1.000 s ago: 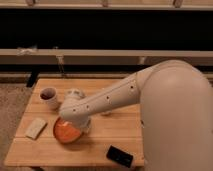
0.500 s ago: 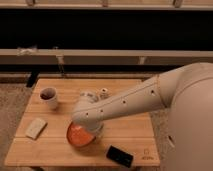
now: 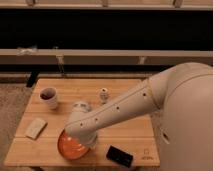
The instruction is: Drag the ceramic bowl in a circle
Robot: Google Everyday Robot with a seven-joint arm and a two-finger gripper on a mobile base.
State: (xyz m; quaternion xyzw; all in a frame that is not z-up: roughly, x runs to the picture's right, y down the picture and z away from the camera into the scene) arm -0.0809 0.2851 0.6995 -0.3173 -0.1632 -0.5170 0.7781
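ceramic bowl (image 3: 69, 148): orange-red
gripper (image 3: 79, 139): white, at the bowl's upper right rim
cup (image 3: 49, 97): white, dark contents, up-left of the bowl
table (image 3: 127, 134): light wood
phone (image 3: 120, 156): black, right of the bowl

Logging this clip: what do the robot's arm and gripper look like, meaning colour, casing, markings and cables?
The arm is a smooth cream-white shell, thick and rounded, narrowing from a bulky shoulder to a rounded wrist. Small dark dots run in a row along it. No cables or lettering show. The gripper, at its end over the ceramic bowl, is mostly hidden behind the wrist.
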